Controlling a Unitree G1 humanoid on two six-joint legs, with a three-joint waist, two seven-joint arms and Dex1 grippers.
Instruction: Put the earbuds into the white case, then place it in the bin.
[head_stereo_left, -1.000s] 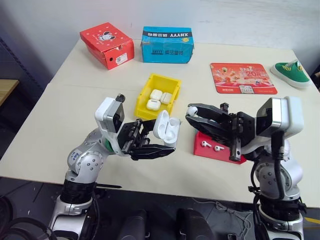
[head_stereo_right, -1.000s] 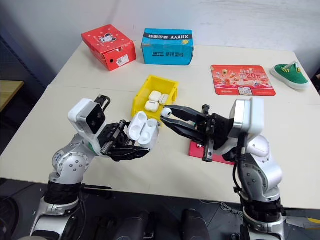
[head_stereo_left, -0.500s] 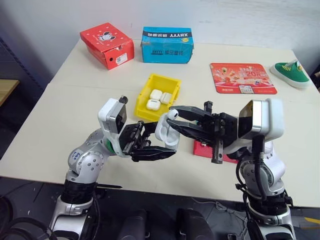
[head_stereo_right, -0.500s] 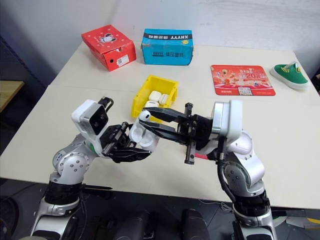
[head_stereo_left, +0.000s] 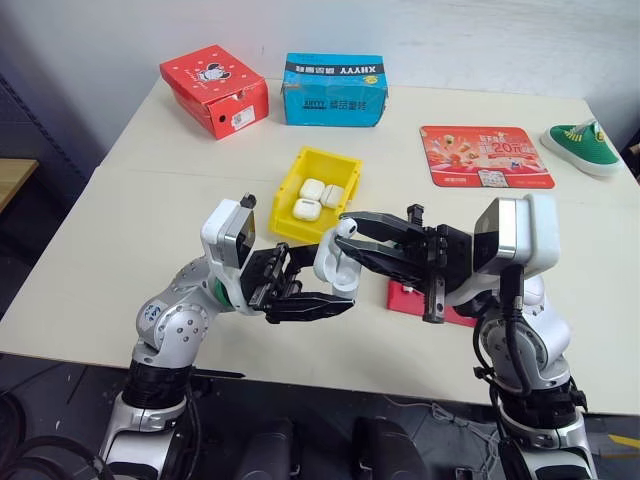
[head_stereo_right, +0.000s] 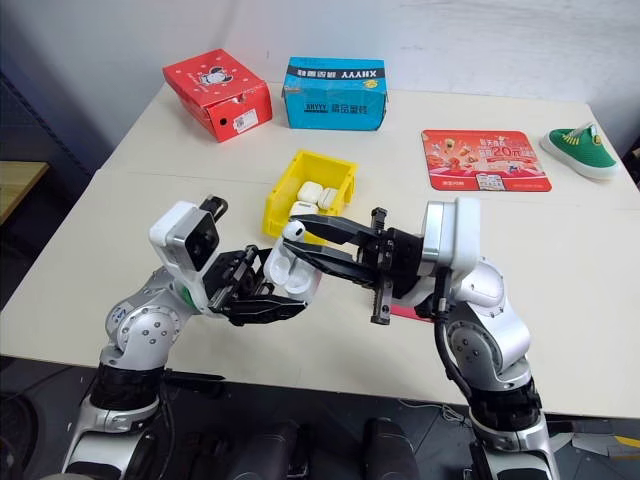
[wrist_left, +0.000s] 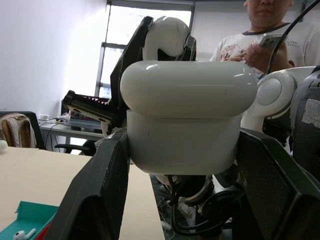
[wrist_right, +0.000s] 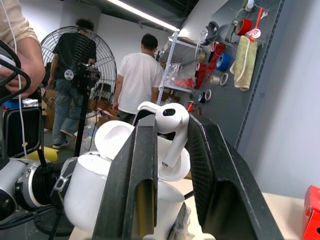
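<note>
Earbud (wrist_right: 170, 125): white, short stem, clenched between the right pincer (head_stereo_left: 347, 232) fingers, stem down, directly over the open case. Case (head_stereo_left: 335, 268): white, lid up, gripped at its base by the left pincer (head_stereo_left: 330, 300), raised above the desk (head_stereo_left: 120, 220). Bin (head_stereo_left: 287, 190): yellow, beyond both pincers, holding three more white cases (head_stereo_left: 318, 197). Red tray (head_stereo_left: 405, 297): below the right pincer; two earbuds lying in it, one seen in the left wrist view.
</note>
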